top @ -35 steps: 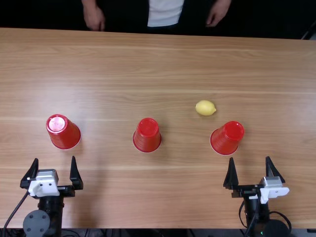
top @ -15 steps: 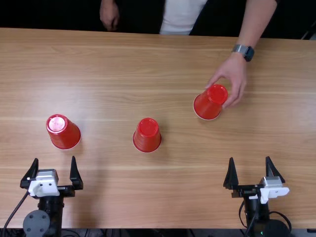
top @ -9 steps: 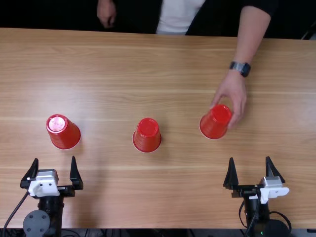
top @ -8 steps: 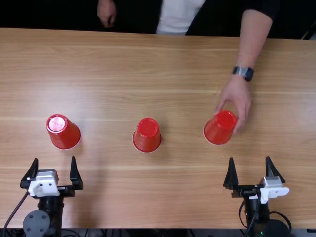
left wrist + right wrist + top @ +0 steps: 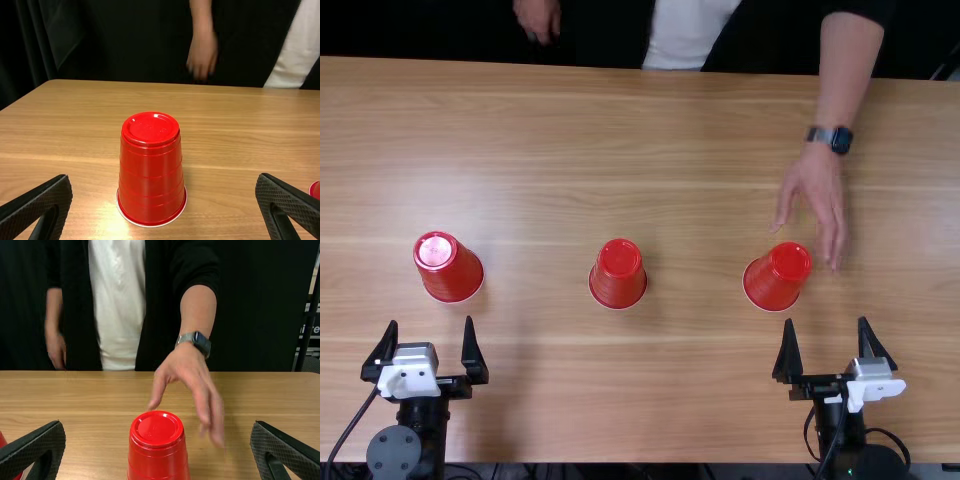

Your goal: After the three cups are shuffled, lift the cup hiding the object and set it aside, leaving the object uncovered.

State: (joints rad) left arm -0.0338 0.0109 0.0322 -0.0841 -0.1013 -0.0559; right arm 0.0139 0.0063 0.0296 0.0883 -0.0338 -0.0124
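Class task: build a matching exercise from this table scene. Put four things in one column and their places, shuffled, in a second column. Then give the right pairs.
1. left cup
2. middle cup
3. right cup
4. person's hand

A. just ahead of the right gripper
B. between two other cups
C. above the table, just beyond a cup
D. just ahead of the left gripper

Pairs: 1-D, 2-B, 3-A, 4-C.

counter [image 5: 640, 130]: light brown wood, grain running left to right.
left cup [image 5: 446, 266]: red, upside down, rim flat on the counter, near left.
middle cup [image 5: 618, 272]: red, upside down, at the centre, well apart from both others.
right cup [image 5: 778, 277]: red, upside down, near right, in a row with the others.
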